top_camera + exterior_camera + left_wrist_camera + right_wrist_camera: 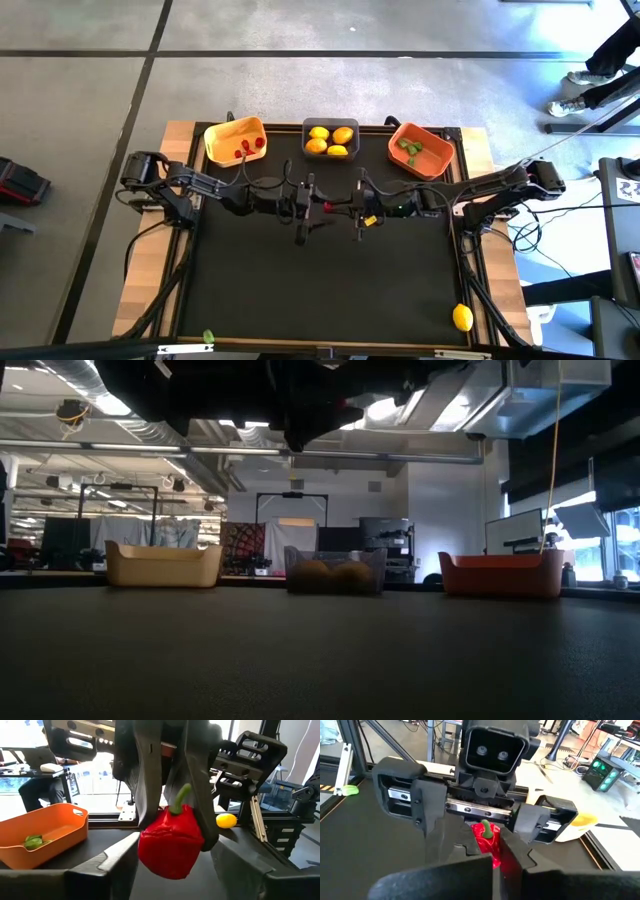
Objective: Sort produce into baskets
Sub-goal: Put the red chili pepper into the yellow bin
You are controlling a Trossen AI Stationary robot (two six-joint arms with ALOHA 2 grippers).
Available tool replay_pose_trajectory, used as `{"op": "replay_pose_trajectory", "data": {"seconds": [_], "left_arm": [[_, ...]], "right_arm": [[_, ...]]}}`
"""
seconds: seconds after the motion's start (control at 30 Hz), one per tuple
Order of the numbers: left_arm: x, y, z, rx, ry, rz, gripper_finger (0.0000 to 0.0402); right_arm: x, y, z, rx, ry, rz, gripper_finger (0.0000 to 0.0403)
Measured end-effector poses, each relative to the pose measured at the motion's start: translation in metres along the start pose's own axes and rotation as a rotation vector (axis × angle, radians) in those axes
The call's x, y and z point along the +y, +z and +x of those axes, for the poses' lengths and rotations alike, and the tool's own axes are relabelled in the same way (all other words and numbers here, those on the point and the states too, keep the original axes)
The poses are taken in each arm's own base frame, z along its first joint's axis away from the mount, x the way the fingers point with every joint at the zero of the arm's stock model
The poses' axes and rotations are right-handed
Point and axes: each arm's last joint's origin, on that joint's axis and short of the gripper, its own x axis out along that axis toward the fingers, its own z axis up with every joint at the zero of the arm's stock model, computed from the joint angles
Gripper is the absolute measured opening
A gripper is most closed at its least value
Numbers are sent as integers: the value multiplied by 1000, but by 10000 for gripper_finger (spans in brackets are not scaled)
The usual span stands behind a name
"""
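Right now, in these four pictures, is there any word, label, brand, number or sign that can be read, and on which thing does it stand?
None can be read.
The yellow-orange basket, dark grey basket and orange basket show no print.
The red pepper between the left gripper's fingers bears no label.
Screens and equipment in the room behind the table: too small or blurred to read.

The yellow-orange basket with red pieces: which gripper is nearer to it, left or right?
Left. The left gripper, open around the red pepper, is mid-table on the side of the yellow-orange basket. The right gripper faces it, farther from that basket.
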Motion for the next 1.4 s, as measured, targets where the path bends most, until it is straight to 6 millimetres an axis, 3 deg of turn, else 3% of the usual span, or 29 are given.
{"op": "replay_pose_trajectory", "data": {"seconds": [0.37, 0.63, 0.87, 1.07, 1.27, 1.4], "left_arm": [[1, 0, 0, 0, 32, -4, 121], [1, 0, 0, 1, 32, 0, 61], [1, 0, 0, 1, 32, 1, 52], [2, -1, 0, 17, 35, 1, 53], [8, -5, -1, 58, 53, -13, 53], [15, -11, -2, 120, 78, -54, 54]], "right_arm": [[0, -2, 0, 22, 9, -5, 8], [1, -2, 0, 22, 11, 9, 8], [1, -2, 0, 24, 11, 52, 16], [-1, 2, -6, 14, 2, 58, 86], [-8, 9, -39, 82, 70, 156, 140], [-9, -4, -58, 277, 121, 265, 149]]}}
